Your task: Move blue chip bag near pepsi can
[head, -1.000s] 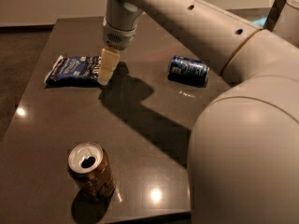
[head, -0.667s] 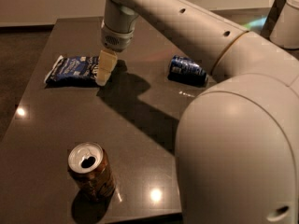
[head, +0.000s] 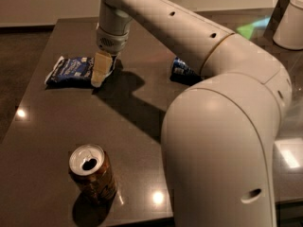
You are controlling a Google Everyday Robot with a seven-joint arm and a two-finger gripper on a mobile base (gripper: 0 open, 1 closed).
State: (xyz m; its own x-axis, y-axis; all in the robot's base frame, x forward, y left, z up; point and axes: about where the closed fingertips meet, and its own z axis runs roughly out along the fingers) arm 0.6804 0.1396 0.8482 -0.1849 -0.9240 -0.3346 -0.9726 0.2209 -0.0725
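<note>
The blue chip bag (head: 71,70) lies flat at the back left of the dark table (head: 52,141). My gripper (head: 100,71) hangs down from the long cream arm and sits at the bag's right end, touching or just over it. The pepsi can (head: 180,69) lies on its side to the right of the bag, about a bag's length away. The arm's elbow hides part of the can.
An orange-brown can (head: 92,171) with an open silver top stands upright near the table's front edge. My arm's bulky elbow (head: 222,145) fills the right foreground. A white rounded object (head: 289,22) stands at the far right back.
The gripper has shifted slightly left and down onto the bag's right end. The arm's elbow has swung further into view and now covers part of the pepsi can.
</note>
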